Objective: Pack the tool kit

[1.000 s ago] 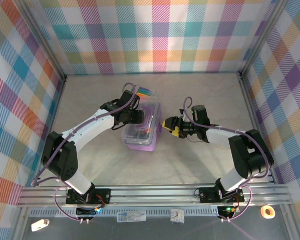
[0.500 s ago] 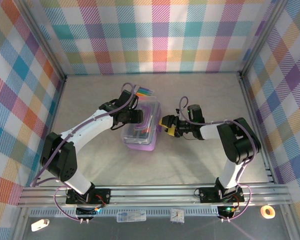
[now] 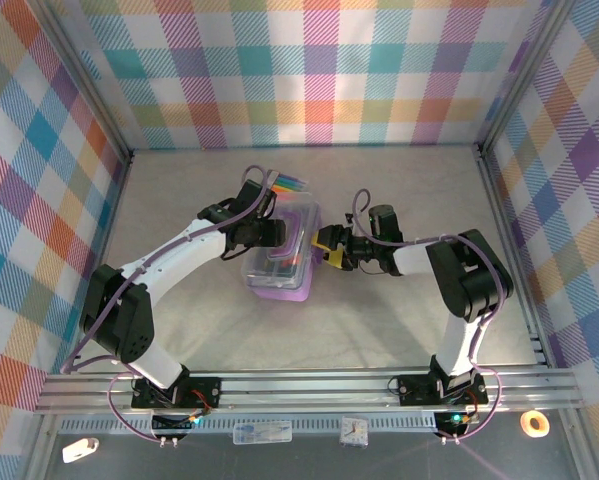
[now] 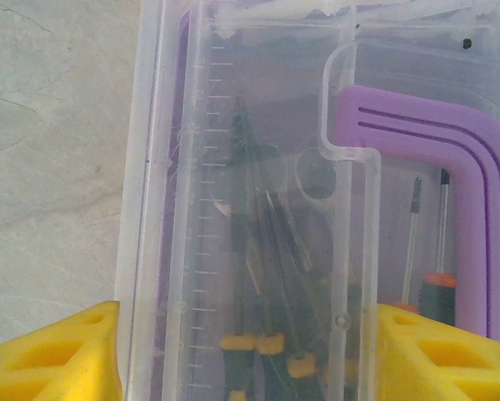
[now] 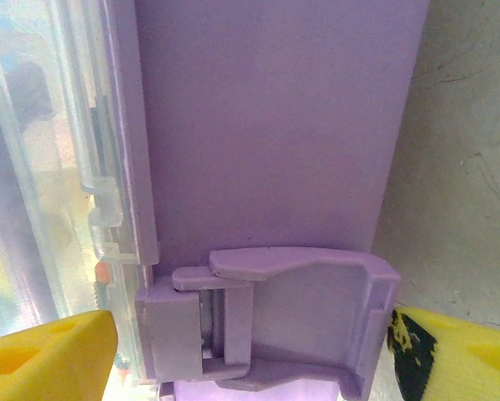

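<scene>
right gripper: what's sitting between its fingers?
The purple latch of the tool kit; the right wrist view shows it, with the right gripper open around it.

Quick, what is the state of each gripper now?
Left gripper: closed on the tool kit lid.
Right gripper: open, straddling the purple latch.

- Robot lab test cell for recording manipulation.
- Aluminium frame point(image 3: 309, 385) of bolted extrusion boxes in a grey table point(image 3: 379, 320).
- Plaid cloth backdrop point(image 3: 319, 70) is hung on three sides.
- Left arm point(image 3: 174, 255) and right arm point(image 3: 469, 290) are bolted at the front rail.
- Purple cables point(image 3: 114, 400) loop from the arm bases.
</scene>
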You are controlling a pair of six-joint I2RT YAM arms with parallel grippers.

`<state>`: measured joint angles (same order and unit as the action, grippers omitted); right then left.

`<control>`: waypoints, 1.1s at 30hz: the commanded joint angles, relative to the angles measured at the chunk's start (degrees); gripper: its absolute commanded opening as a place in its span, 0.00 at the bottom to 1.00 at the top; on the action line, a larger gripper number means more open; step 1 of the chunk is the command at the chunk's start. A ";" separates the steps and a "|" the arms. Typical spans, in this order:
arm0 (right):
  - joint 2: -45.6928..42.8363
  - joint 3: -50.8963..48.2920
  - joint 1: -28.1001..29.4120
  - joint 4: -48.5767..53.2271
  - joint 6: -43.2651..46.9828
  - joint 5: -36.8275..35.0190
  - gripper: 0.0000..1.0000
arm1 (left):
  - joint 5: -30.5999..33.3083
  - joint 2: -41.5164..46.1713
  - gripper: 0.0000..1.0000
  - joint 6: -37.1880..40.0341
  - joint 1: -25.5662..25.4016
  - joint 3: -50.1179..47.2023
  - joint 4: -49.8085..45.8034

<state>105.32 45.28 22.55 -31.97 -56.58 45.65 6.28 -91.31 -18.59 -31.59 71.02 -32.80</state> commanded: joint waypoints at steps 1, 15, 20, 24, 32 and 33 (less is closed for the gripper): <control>0.69 1.54 0.66 0.30 0.03 -0.62 0.85 | -1.93 -4.93 0.56 -2.06 1.89 -4.75 -8.85; 2.06 2.17 1.27 -5.52 -2.28 2.26 0.85 | -2.25 -4.51 0.56 -1.93 1.89 -4.18 -9.26; -0.72 0.95 1.27 -7.27 -3.72 3.22 0.85 | -2.23 -4.65 0.56 -1.98 1.89 -3.99 -9.30; -3.71 -0.31 1.24 -7.58 -4.24 3.57 0.84 | -2.20 -4.69 0.56 -1.93 1.89 -3.88 -9.46; -9.27 -0.32 1.31 0.23 -0.55 2.13 0.83 | -1.71 -4.79 0.55 -1.70 1.80 -3.19 -10.21; -9.71 -0.09 1.27 1.36 -0.01 1.91 0.83 | -1.77 -4.91 0.55 -1.63 1.72 -3.11 -10.39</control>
<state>99.57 44.01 22.76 -29.85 -58.78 43.42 5.78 -91.11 -18.83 -30.44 71.26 -33.21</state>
